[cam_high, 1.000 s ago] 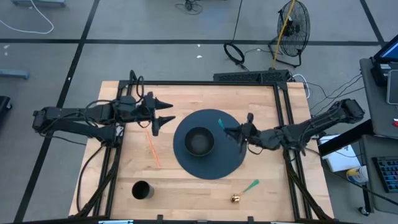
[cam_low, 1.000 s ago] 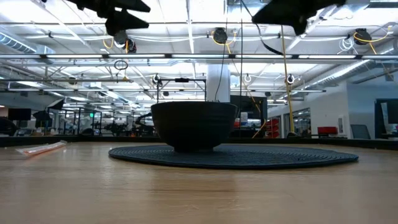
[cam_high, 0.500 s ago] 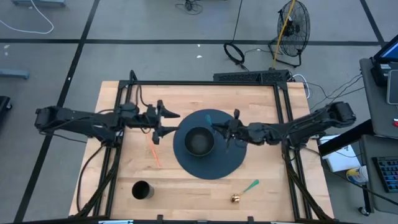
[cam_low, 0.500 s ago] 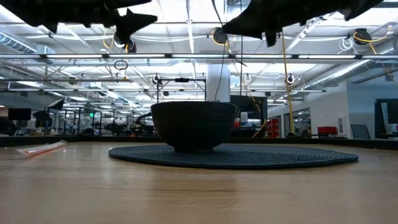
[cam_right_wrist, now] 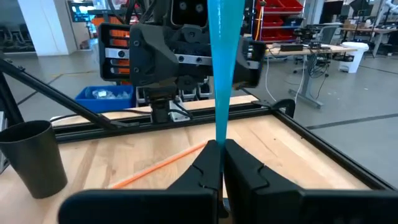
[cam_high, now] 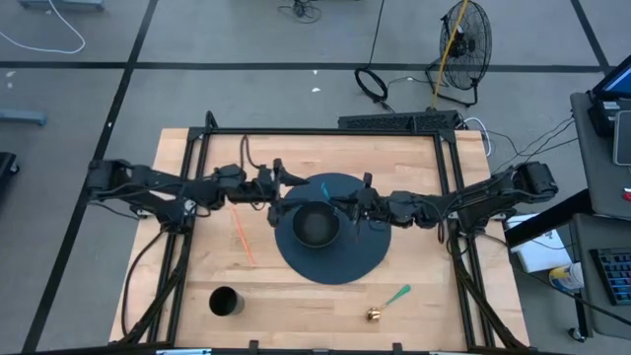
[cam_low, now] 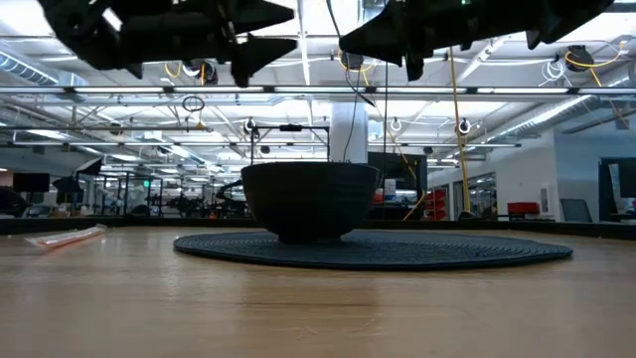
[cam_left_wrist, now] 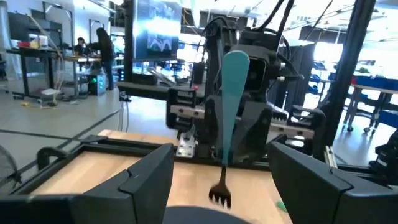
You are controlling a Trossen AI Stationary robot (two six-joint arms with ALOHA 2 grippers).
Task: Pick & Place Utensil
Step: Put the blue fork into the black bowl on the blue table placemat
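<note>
A teal fork [cam_left_wrist: 231, 93] stands nearly upright in my right gripper [cam_right_wrist: 219, 149], which is shut on it above the black bowl [cam_high: 315, 225]. The fork's broad handle end is up and its tines [cam_left_wrist: 220, 196] point down. The bowl rests on a round dark mat [cam_high: 367, 258]. My left gripper [cam_high: 284, 187] hovers open at the bowl's left rim, facing the right gripper. In the left wrist view its fingers [cam_left_wrist: 146, 183] stand wide on either side of the fork, farther back, touching nothing. In the low view both grippers hang high above the bowl [cam_low: 310, 199]. My right gripper pinches the fork between its two shut fingers [cam_right_wrist: 239, 163] on the lower part of the handle [cam_right_wrist: 217, 134], above the tines. The fingers come about level from the table's right side and lie across the handle. The fork is lifted clear over the bowl, nearly upright.
An orange straw [cam_high: 242, 235] lies on the wood left of the mat. A black cup [cam_high: 225, 301] stands near the front left. A green utensil [cam_high: 397, 295] and a small gold ball [cam_high: 374, 315] lie at the front right. A black frame [cam_high: 315, 131] borders the table.
My right gripper has carried the fork toward the table's left, from the mat's right part to above the bowl. My left gripper, still open, has moved right toward the bowl, so the two grippers now face each other closely.
</note>
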